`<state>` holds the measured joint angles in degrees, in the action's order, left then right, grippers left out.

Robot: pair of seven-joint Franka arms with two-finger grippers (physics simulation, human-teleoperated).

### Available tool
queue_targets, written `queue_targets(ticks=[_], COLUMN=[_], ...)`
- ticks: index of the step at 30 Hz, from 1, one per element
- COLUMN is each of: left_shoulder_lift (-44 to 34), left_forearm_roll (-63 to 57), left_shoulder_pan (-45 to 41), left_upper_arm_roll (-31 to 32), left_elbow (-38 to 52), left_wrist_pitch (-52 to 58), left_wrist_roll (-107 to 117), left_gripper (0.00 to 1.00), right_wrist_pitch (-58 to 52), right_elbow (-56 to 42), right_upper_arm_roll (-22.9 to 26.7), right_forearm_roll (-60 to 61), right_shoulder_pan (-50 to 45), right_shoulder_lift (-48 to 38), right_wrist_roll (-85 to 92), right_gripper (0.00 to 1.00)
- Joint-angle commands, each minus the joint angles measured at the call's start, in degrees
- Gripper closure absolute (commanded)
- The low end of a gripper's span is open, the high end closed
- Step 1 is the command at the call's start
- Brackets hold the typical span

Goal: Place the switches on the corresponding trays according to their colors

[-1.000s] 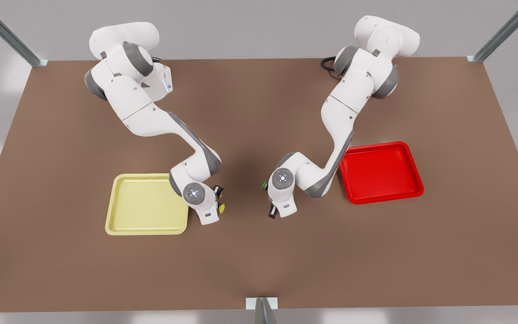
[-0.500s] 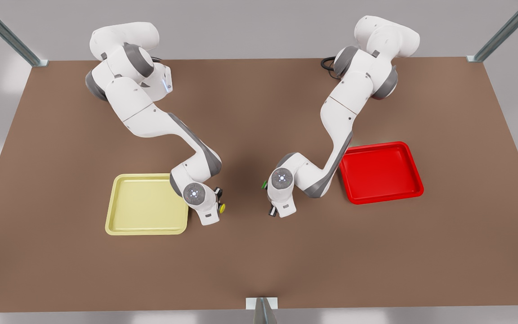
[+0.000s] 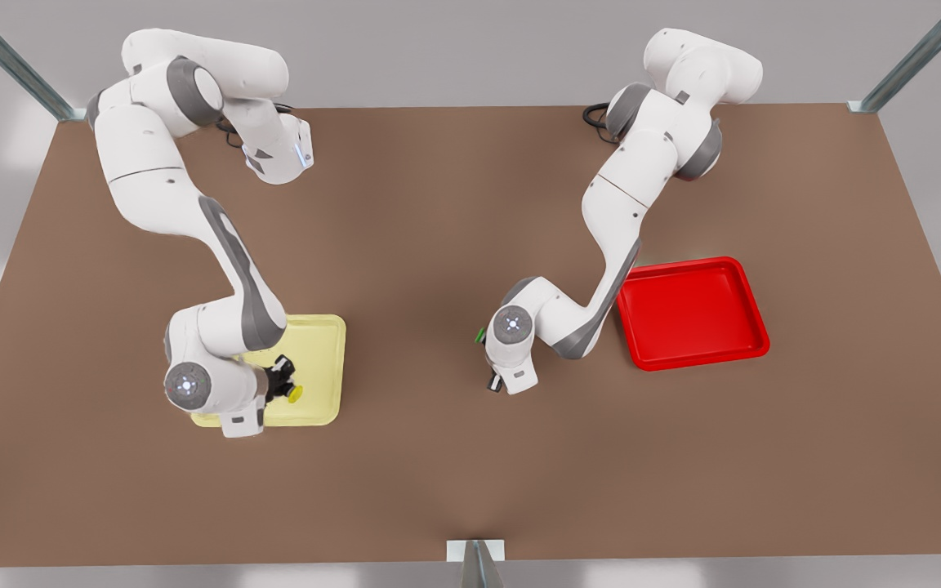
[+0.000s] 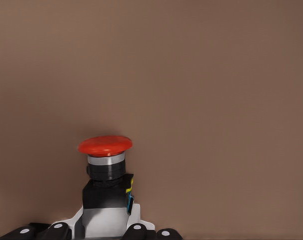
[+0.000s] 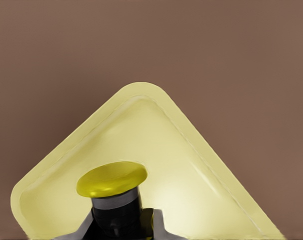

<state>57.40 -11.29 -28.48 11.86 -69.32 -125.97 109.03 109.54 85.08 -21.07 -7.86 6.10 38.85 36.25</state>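
Observation:
My right gripper (image 3: 278,381) is shut on the yellow switch (image 3: 294,394) and holds it just above the pale yellow tray (image 3: 319,351), near the tray's front edge. In the right wrist view the yellow switch (image 5: 111,181) hangs over the yellow tray (image 5: 191,165). My left gripper (image 3: 493,380) stands at the table's middle, to the front view's left of the red tray (image 3: 693,314). In the left wrist view it is shut on the black-and-grey body of the red switch (image 4: 105,146), above bare brown table.
The brown table (image 3: 470,474) stretches wide in front of both trays. The left arm's elbow (image 3: 593,327) sits close to the red tray's near-left rim. Metal frame posts stand at the far corners, and a bracket (image 3: 475,552) at the front edge.
The right arm has swung to the front view's left, carrying the yellow switch from beside the yellow tray to over it. The left gripper has hardly moved.

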Motion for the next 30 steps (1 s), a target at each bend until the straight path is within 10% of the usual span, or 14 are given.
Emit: queue_targets(ticks=[1, 2, 9, 19, 26, 27, 28, 30], left_shoulder_lift=[-0.01, -0.01, -6.25, -39.99, -40.00, -41.84, -42.81, -44.39], left_forearm_roll=[-2.34, -2.34, -2.34, -1.46, -1.46, -1.54, -1.46, -1.54], left_shoulder_pan=[0.00, 0.09, 2.99, 19.86, 23.29, 23.29, 23.29, 23.29], left_upper_arm_roll=[-0.08, -0.08, -0.08, 0.01, -4.47, -5.96, -6.06, -6.06], left_elbow=[-0.03, -0.03, -1.60, -51.70, -54.69, -56.63, -57.68, -59.09], left_wrist_pitch=[-0.33, -0.33, 4.59, -3.84, -7.27, -7.36, -7.19, -6.92], left_wrist_roll=[0.13, 0.21, -3.30, -32.39, -41.45, -43.99, -44.96, -47.24], left_gripper=[0.49, 0.49, 0.50, 0.50, 0.48, 0.39, 0.00, 0.00], right_wrist_pitch=[0.06, 0.15, -0.64, -2.40, -2.31, -2.31, -2.31, -2.31], right_elbow=[1.40, 1.84, 2.55, 2.02, 2.02, 2.11, 2.11, 2.11], right_upper_arm_roll=[-0.02, -0.11, -0.11, -0.20, -0.20, -0.20, -0.20, -0.20], right_forearm_roll=[0.04, 0.04, 0.04, 0.04, 0.04, 0.04, 0.04, 0.04], right_shoulder_pan=[0.05, 0.49, 0.49, -0.21, -0.21, -0.21, -0.12, -0.12], right_shoulder_lift=[-0.88, -0.88, -3.34, -5.37, -5.28, -5.28, -5.28, -5.28], right_wrist_roll=[-0.03, 0.14, 0.14, -0.30, 0.05, 0.05, 0.05, 0.05], right_gripper=[0.40, 0.00, 0.00, 0.00, 0.00, 0.00, 0.00, 0.00])
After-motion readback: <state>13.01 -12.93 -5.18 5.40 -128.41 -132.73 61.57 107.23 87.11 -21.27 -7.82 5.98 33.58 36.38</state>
